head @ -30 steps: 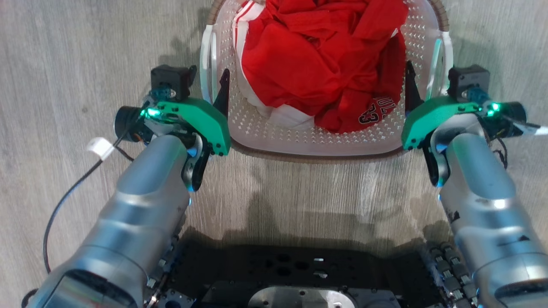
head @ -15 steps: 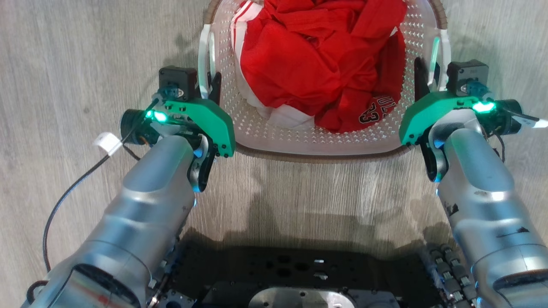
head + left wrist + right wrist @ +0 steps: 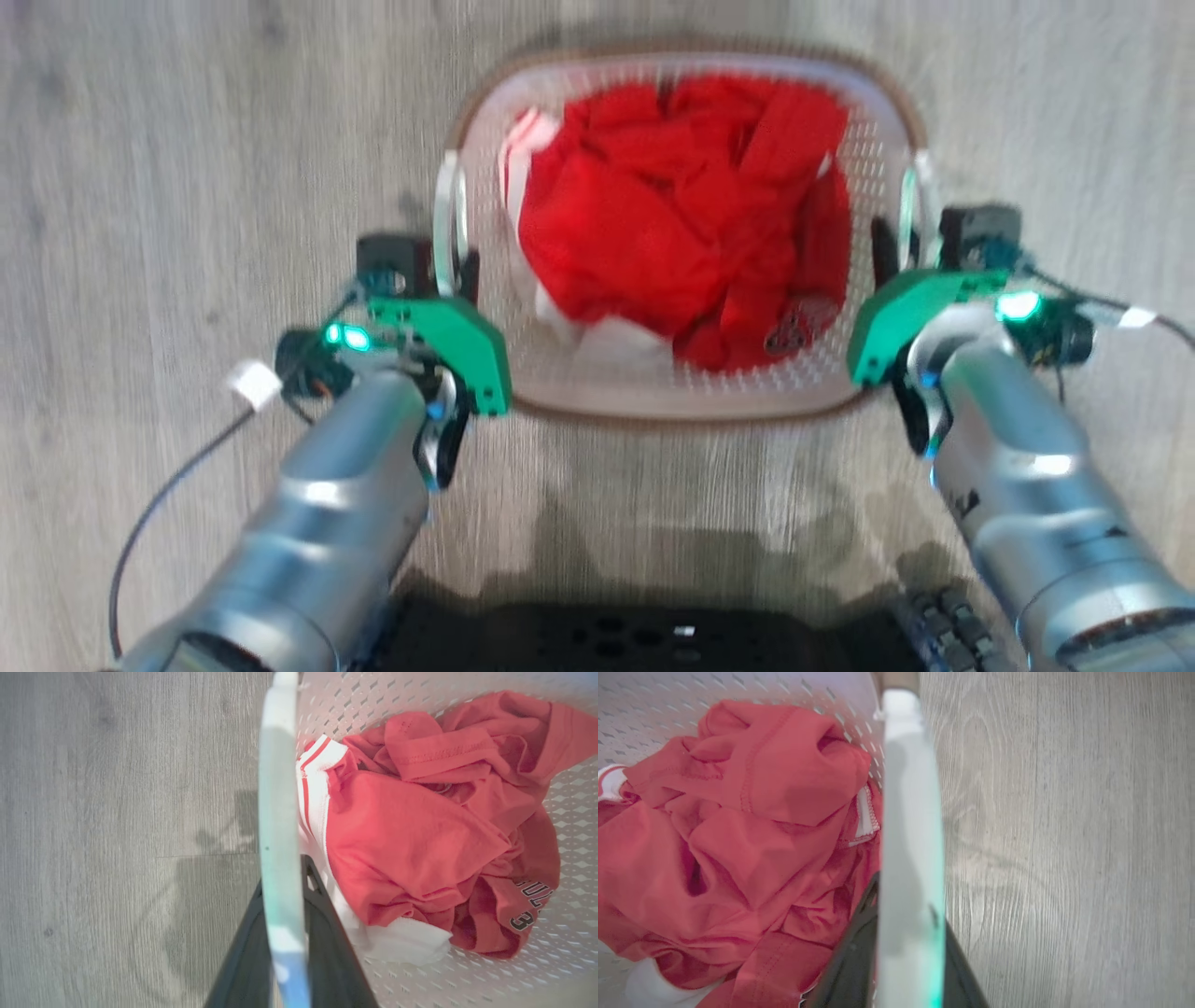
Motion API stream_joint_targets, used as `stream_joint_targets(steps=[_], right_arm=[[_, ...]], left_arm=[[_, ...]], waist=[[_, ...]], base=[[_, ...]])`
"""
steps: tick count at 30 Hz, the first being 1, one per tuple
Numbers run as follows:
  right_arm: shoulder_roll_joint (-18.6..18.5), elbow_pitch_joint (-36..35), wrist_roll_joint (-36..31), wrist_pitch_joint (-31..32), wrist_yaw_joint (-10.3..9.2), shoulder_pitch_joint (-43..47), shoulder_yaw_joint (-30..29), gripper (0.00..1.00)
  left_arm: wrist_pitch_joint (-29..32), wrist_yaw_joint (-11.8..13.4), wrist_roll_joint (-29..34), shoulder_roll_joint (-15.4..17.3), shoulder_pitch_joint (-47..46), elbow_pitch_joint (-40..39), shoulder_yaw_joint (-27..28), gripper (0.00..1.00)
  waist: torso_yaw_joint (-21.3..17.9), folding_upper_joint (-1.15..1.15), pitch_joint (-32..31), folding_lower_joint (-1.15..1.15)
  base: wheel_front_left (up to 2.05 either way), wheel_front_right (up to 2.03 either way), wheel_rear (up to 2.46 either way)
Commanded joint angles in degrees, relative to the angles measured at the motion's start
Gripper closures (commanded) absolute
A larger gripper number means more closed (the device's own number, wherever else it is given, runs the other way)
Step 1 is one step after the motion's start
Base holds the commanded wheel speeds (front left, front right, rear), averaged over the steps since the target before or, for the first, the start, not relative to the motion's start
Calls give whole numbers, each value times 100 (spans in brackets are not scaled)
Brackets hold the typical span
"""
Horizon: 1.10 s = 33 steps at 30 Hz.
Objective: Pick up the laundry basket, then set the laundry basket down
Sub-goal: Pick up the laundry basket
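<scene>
**Both tools are holding the handles; the basket is hanging level between them**

The left tool is gripping the left handle of the laundry basket. In the left wrist view its two dark fingers are standing on both sides of the white strap and pressing close to it. The right tool is doing the same on the right handle. In the right wrist view the fingers are sitting tight against the strap, one on the inner side and one on the outer side, so I am judging this tool as closed on it too.

Going outward, the basket is lying straight ahead of the robot, exactly between the two tools, over the pale wooden floor. Its longer axis is seeming to run from left to right, from one handle to the other. Neither arm is being nearer than the other, since each one is reaching its own end. Red clothing is filling the middle of the basket, with some white cloth at the near side.

The head view is blurred, so I cannot tell whether the bottom is touching the floor or is already off it.

In my judgement, the coming move is depending on this symmetry. Both tools are needing to travel together and at the same height, otherwise the basket is going to tilt along its long axis and the clothing could slide to one end.
</scene>
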Motion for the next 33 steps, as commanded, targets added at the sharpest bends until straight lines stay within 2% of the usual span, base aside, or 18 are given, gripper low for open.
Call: stream_joint_targets(steps=[1,9,18,33], right_arm=[[40,128,62,-27,39,430,236,100],[40,723,843,19,39,652,1008,100],[40,739,1680,370,39,1016,1923,100],[40,775,2662,1165,39,1692,3054,100]], left_arm=[[-73,54,-44,199,171,23,106,100],[-73,-4,-320,199,667,318,-120,100],[246,-204,-790,199,1212,816,-566,100],[638,-244,-1191,199,1760,1024,-1101,100]], waist=[[-97,0,-395,0],[-193,0,-1337,0],[-277,0,-2368,0],[-329,0,-3625,0]], base=[[0,0,0],[0,0,0],[0,0,0],[0,0,0]])
